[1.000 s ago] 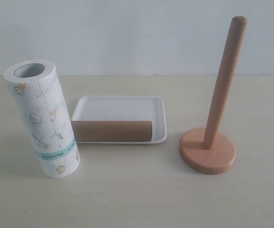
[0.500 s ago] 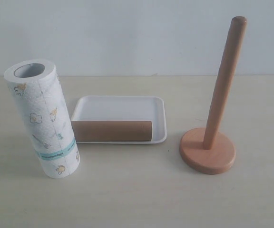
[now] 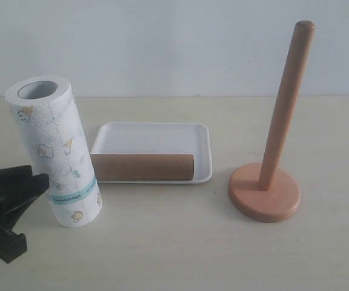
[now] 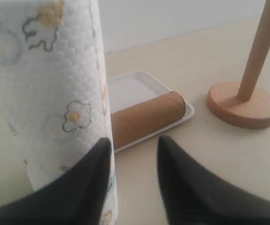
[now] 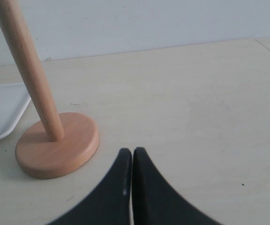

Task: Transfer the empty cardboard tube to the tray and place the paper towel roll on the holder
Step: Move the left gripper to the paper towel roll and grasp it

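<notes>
- The empty cardboard tube [image 3: 143,167] lies on its side in the white tray [image 3: 156,134], along the tray's near rim, at the centre of the exterior view. That half of the task looks done.
- The paper towel roll [image 3: 56,151] stands on end on the table [image 3: 180,248], just left of the tray, and is not yet on the holder.
- The wooden holder [image 3: 264,194] stands at the right of the frame, well apart from the roll, its pole bare.
- What has changed: the left gripper [image 4: 134,140], absent from the exterior view half a second ago, now shows at the lower left edge, just beside the roll's lower part.
- Its jaws stand apart and empty. In the left wrist view the roll sits beside one finger, not between the two; contact cannot be told.
- The right gripper [image 5: 131,151] has its fingers pressed together, holding nothing, near the holder's base.
- The left arm seems to be starting its reach for the roll. The gap looks narrower than the roll, so it likely must widen.
</notes>
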Robot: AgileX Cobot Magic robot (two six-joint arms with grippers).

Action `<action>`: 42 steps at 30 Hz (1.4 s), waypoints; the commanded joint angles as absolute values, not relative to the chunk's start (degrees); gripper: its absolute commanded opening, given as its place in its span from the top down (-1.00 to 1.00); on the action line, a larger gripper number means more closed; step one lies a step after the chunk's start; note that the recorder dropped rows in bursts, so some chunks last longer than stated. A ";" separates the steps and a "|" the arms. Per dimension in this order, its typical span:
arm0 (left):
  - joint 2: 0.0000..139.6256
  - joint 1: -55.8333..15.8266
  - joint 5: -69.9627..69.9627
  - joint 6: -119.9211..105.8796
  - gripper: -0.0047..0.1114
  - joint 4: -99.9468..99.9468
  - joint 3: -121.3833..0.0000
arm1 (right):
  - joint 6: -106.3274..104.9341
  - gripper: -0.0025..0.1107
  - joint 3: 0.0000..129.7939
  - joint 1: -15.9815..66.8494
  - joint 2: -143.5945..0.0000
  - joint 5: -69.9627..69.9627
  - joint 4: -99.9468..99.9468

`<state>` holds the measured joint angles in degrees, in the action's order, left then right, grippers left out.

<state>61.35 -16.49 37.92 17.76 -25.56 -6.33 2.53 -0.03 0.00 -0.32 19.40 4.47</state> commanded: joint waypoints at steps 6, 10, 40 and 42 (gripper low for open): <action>61.40 -16.56 42.96 18.27 -0.75 -18.28 -6.86 | 2.54 0.96 0.00 -0.16 0.00 18.84 4.39; 61.40 -16.56 43.00 16.65 -0.75 -13.99 -8.03 | 2.54 0.96 0.00 -0.16 0.00 18.84 4.39; 61.40 -16.56 43.67 13.00 -0.97 -9.42 -8.20 | 2.53 0.96 0.00 -0.16 0.00 18.47 4.39; 61.40 -16.56 43.67 9.72 -0.97 -11.51 -8.20 | 2.53 0.96 0.00 -0.16 0.00 18.47 4.39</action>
